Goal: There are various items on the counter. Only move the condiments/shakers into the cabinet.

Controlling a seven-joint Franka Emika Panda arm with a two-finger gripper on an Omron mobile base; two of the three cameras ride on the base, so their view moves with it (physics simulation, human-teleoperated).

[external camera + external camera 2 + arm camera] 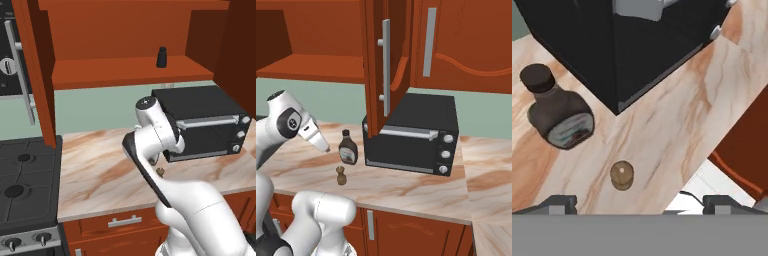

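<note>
**Shaker next in line, fingers wide above it**

Shakers and bottle are split between two places. The short black cylindrical shaker (161, 57) already stands on the flat shelf of the red-brown wooden wall cabinet (125, 75). The small tan wooden mill-shaped shaker (622, 175) stands upright on the beige-pink marble-patterned countertop (677, 125), near its front edge. Just behind it stands the taller dark brown bottle with a pale label (559, 114), close to the front left corner of the black countertop oven with silver knobs (416, 135).

In the hand view the gripper (639, 205) looks down at a slant with the tan shaker between its two dark fingers and slightly toward the left one. The fingers are spread wide and hold nothing. In the right base view the hand hangs above and to the left of both items, apart from them.

By my reading, one condiment is stowed and the tan shaker is the one now being approached. The next move calls for centring over its round top, descending until the fingers straddle it, then closing; the bottle sits close enough that a sideways drift could knock it.

The bottle's label carries faint marks, too small to read.
</note>
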